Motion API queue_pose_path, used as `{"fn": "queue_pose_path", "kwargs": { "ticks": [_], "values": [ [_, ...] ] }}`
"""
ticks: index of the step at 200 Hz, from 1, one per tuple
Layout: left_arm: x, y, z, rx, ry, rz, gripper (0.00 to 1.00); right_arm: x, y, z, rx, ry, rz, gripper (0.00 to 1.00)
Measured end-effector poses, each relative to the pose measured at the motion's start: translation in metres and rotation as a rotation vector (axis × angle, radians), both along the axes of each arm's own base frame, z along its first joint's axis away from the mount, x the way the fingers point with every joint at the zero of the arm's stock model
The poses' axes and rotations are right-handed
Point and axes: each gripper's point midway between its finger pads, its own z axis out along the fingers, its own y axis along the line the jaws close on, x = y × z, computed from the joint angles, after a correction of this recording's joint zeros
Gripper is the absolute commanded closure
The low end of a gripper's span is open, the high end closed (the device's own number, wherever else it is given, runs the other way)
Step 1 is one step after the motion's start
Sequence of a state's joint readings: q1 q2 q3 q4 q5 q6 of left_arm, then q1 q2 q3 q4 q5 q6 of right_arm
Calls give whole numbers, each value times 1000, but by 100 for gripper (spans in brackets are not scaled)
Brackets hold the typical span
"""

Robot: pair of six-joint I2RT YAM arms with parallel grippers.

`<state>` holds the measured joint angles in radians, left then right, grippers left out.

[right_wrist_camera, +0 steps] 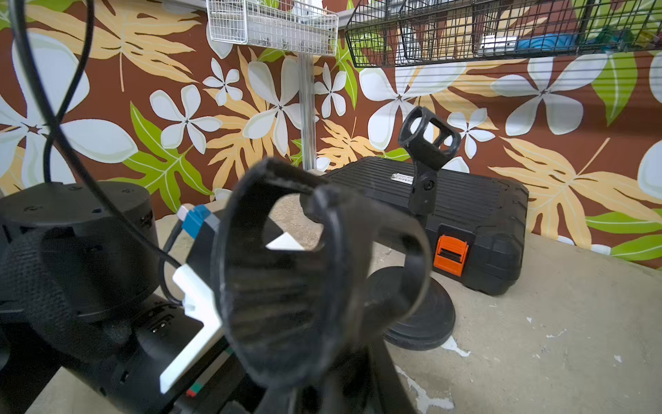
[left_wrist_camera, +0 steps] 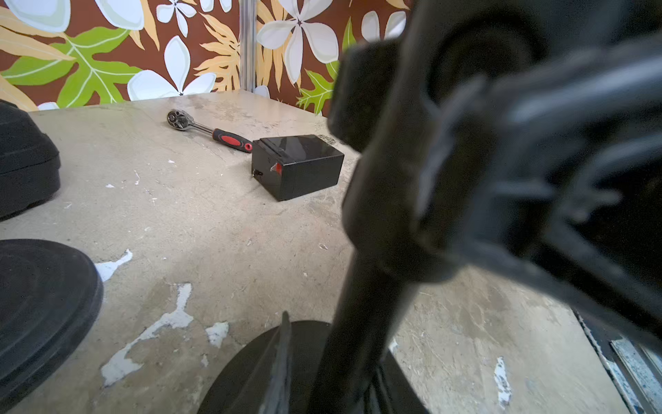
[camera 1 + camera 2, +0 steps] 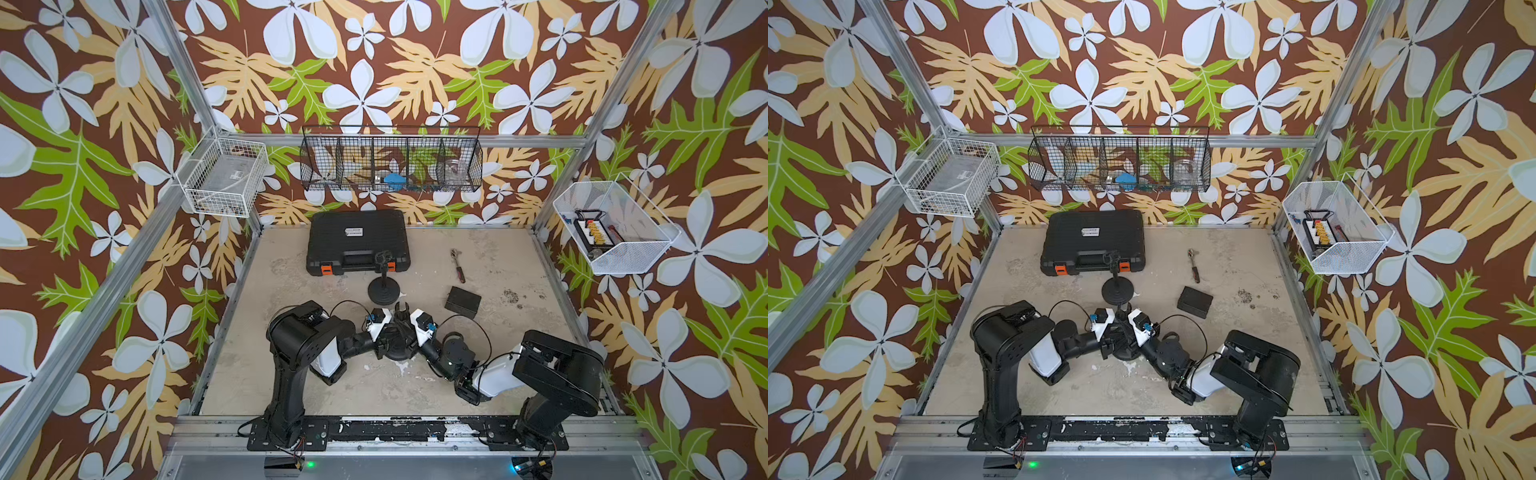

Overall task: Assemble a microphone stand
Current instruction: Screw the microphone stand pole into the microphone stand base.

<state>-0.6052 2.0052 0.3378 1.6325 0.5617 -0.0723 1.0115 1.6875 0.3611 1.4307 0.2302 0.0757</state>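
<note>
Tabletop (image 3: pixel 498 374): left arm (image 3: pixel 299 332), right arm (image 3: pixel 557 365) folded inward over near stand (image 3: pixel 398 354).

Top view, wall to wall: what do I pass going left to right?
White wire basket → black tool case → ratchet → white mesh basket. Left out because they overlap these: black wire basket, small black box.
</note>
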Motion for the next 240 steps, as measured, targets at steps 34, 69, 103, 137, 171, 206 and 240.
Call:
{"fn": "queue_pose_path", "kwargs": {
  "ticks": [34,69,103,137,171,206,240],
  "values": [
    [-4,-2,1,19,-71,-30,88,1,1,2,13,13,59,57],
    [-5,2,-2,30,-71,-13,91,-8,-1,-14,-55,86,235,41],
    [-8,6,-2,49,-94,-5,91,-9,-16,-4,-64,81,390,44],
    [-8,11,1,63,-118,18,92,-5,-16,2,-79,93,533,54],
    [-3,13,2,83,-140,43,92,-11,-1,1,-104,108,673,54],
    [-2,12,1,91,-151,40,92,-7,6,-1,-109,119,718,60],
    [-1,11,1,86,-156,36,92,-3,11,-2,-110,112,732,70]
  ]
}}
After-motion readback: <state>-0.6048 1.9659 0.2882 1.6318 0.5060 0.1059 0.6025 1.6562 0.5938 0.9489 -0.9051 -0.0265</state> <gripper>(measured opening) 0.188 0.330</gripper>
